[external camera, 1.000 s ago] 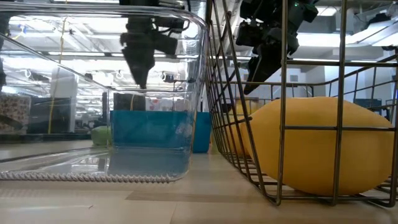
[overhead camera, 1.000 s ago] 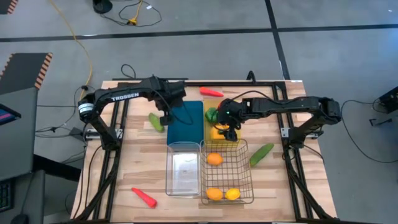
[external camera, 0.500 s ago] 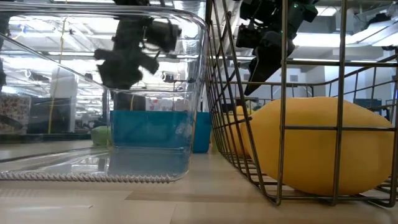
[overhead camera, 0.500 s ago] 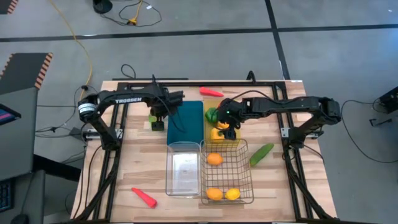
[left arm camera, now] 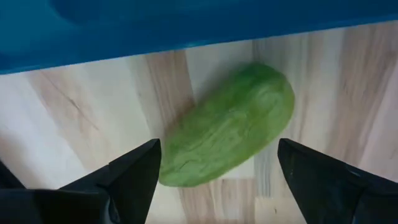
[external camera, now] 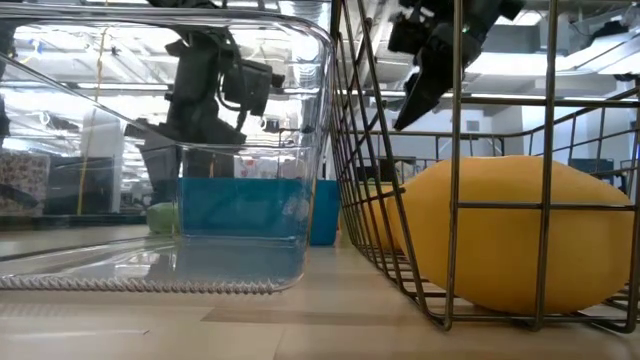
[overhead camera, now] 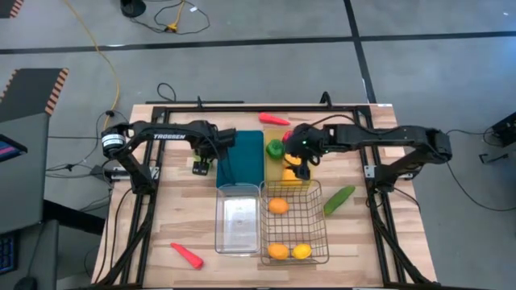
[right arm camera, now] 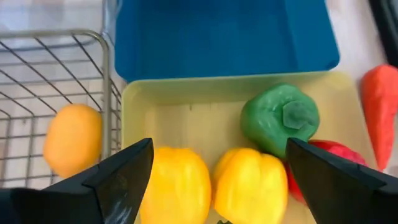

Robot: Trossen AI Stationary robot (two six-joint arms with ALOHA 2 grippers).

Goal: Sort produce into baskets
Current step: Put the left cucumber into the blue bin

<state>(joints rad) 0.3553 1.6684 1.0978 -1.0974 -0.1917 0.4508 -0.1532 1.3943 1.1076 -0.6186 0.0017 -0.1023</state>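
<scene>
The left gripper (left arm camera: 214,180) hangs open astride the green cucumber (left arm camera: 227,133) lying on the worktop (left arm camera: 93,118) just beside the blue tray (left arm camera: 155,25), poised to grasp it, while the right gripper (right arm camera: 214,186) rises open above the peppers in the yellow tray (right arm camera: 186,99).

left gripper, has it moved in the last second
Yes. The left gripper has moved off the blue tray edge toward the table's left side, and now sits over the cucumber.
</scene>
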